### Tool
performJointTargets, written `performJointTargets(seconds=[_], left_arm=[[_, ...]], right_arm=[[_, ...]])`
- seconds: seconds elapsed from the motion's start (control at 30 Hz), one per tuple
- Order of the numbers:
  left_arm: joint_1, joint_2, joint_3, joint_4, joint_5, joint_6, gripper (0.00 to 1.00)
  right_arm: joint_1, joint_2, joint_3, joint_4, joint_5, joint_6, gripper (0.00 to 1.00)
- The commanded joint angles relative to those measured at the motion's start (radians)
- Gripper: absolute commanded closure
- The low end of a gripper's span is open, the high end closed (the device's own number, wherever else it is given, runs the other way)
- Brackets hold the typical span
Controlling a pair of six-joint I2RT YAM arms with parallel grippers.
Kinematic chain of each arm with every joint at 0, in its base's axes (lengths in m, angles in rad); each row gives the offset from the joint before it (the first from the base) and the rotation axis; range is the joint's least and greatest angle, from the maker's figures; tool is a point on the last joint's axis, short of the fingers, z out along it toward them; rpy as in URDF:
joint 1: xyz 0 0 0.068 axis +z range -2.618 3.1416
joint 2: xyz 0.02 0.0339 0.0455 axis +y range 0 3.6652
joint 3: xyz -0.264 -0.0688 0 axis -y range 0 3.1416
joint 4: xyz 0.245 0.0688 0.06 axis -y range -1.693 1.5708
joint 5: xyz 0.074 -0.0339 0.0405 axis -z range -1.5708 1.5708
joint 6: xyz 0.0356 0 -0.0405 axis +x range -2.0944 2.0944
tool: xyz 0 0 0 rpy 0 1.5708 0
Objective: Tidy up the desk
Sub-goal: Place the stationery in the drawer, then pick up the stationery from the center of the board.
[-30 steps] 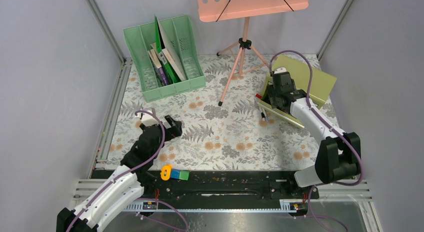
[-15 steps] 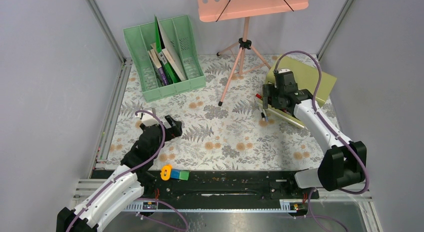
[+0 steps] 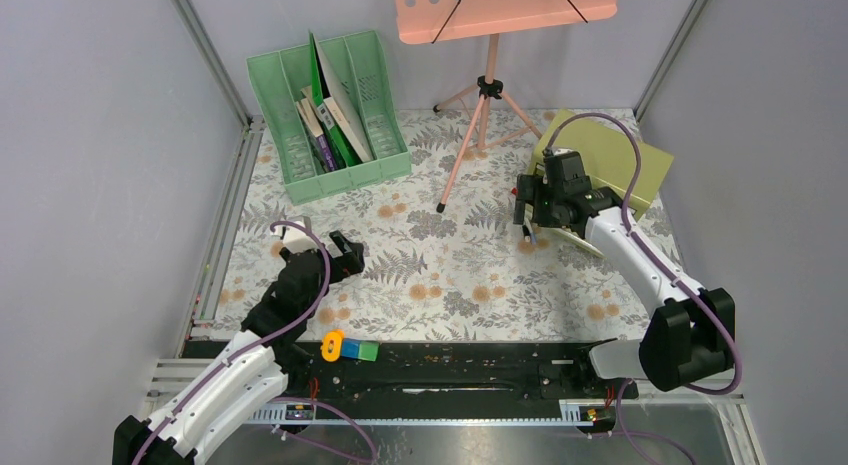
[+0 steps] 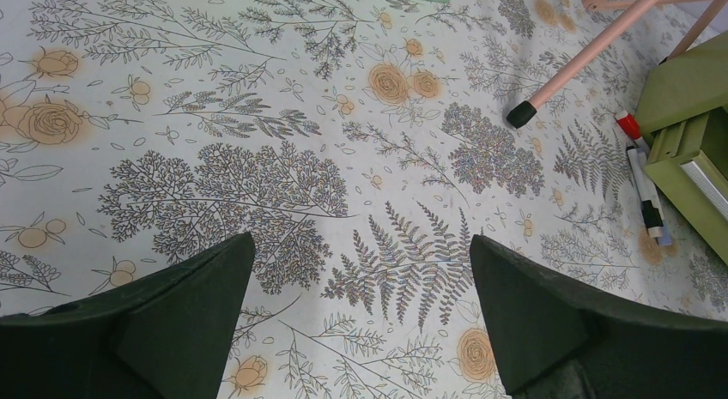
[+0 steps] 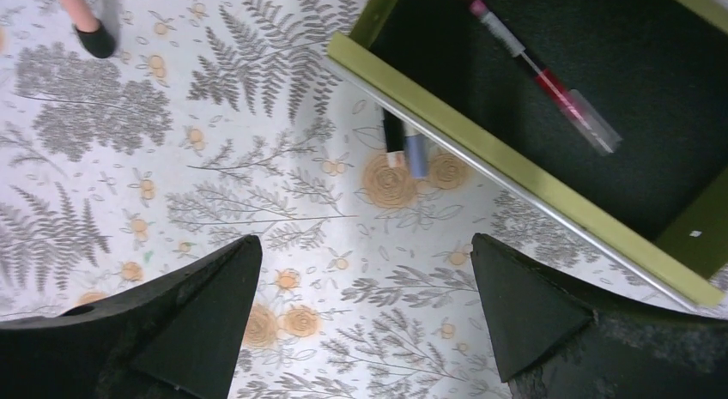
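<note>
Fern-and-flower cloth covers the desk (image 3: 440, 275) edge to edge, w/ grey panels all round. Nearest me, on the black rail by the arm bases, sits a short row of coloured blocks (image 3: 350, 348). Just past them the left gripper (image 4: 360, 244) hovers low over bare cloth on the left side, fingers spread wide, nothing btwn them.

Further in & over to the right, the right gripper (image 5: 365, 244) hangs above the cloth at the front lip of the pulled-out drawer (image 5: 515, 172), fingers likewise wide apart & empty. The bit that counts, I reckon: two markers (image 5: 403, 142) lie side by side on the cloth, partly tucked under that lip, just ahead of the right fingers. Their long axis runs approx straight away from the wrist, square to the line the fingers close along, so prob a short reach fwd w/ no wrist turn. The right arm is much the nearer; the left is well apart from them.

A red pen (image 5: 549, 81) already lies inside the drawer. At the back stand a green file rack (image 3: 340, 175) on the left & a pink music stand (image 3: 480, 115) in the centre
</note>
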Motion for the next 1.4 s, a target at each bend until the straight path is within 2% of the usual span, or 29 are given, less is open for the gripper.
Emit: performJointTargets(seconds=[0.0,0.13,0.33,0.43,0.7,0.93,1.13,1.37], left_arm=[[0.004,-0.009,0.005,0.050,0.006,0.004,0.01],[0.004,-0.012,0.004,0.048,0.005,0.004,0.01],[0.004,-0.012,0.004,0.052,0.007,0.005,0.01],[0.005,-0.012,0.004,0.051,0.008,0.004,0.01],[0.005,-0.022,0.000,0.050,0.004,0.003,0.01],[0.005,-0.027,-0.004,0.049,0.001,0.001,0.01],[0.005,-0.028,-0.004,0.047,-0.002,0.001,0.01],[0.005,-0.028,-0.004,0.046,-0.005,0.001,0.01]], right_arm=[[-0.001,-0.012,-0.019,0.060,-0.135,0.073,0.00],[0.027,0.000,-0.061,0.112,-0.203,0.087,0.00],[0.111,0.020,-0.123,0.164,-0.100,0.179,0.01],[0.113,0.015,-0.198,0.236,-0.055,0.241,0.05],[0.112,0.018,-0.326,0.372,0.105,0.373,0.04],[0.107,0.060,-0.312,0.419,0.228,0.390,0.01],[0.072,0.089,-0.346,0.552,0.230,0.401,0.00],[0.056,0.138,-0.327,0.567,0.301,0.374,0.00]])
